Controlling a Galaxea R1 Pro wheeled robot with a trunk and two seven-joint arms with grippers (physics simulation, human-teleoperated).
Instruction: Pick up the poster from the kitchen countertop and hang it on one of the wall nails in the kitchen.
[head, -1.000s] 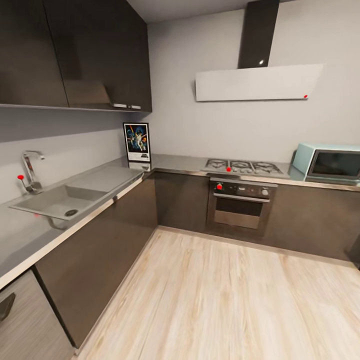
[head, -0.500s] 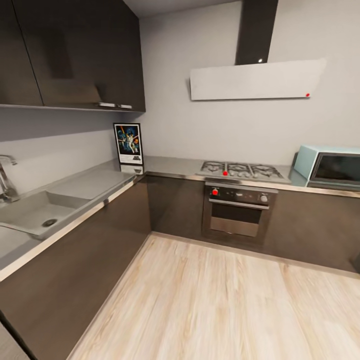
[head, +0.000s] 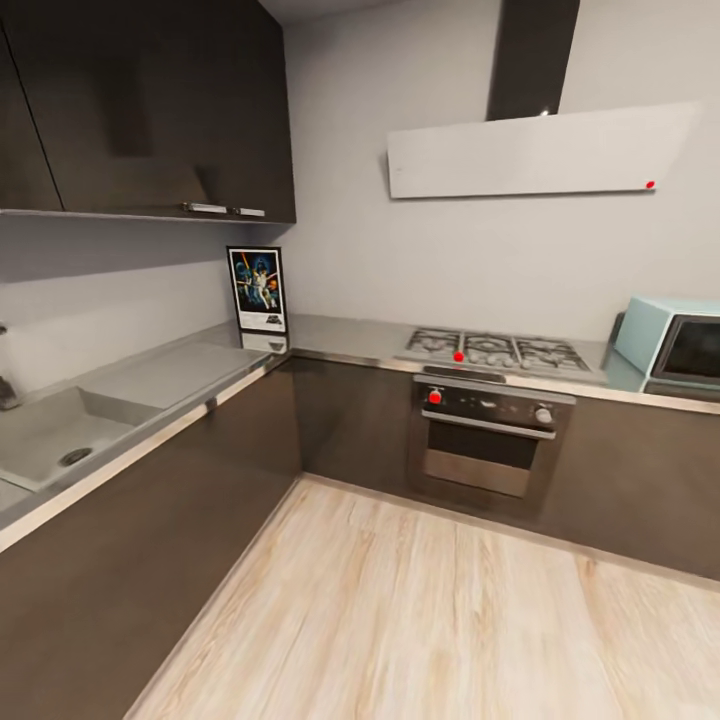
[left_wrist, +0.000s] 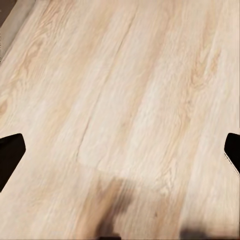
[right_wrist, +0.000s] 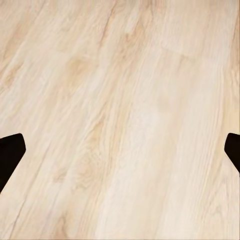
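The poster (head: 258, 289) stands upright in the inner corner of the kitchen countertop (head: 340, 335), leaning against the wall; it has a black frame, a white border and colourful figures on dark blue. Its mirror image shows faintly in the glossy slab just below it. In the left wrist view my left gripper (left_wrist: 120, 152) is open, its dark fingertips (left_wrist: 10, 152) wide apart over the wood floor. The right wrist view has my right gripper (right_wrist: 120, 152) open too, with fingertips (right_wrist: 10, 155) spread above bare planks. Both hang well away from the poster.
A sink (head: 60, 440) is set in the left run of the counter. A gas hob (head: 495, 350) and oven (head: 490, 440) sit on the back run under a white hood (head: 540, 150), with a teal microwave (head: 675, 345) at the right. Dark wall cabinets (head: 150, 100) hang above. Wood-plank floor (head: 420, 610) spreads ahead.
The whole head view has shifted: the kitchen looks closer, the tap has slid off the left edge and the hob and hood sit further right. The poster has not moved on the counter.
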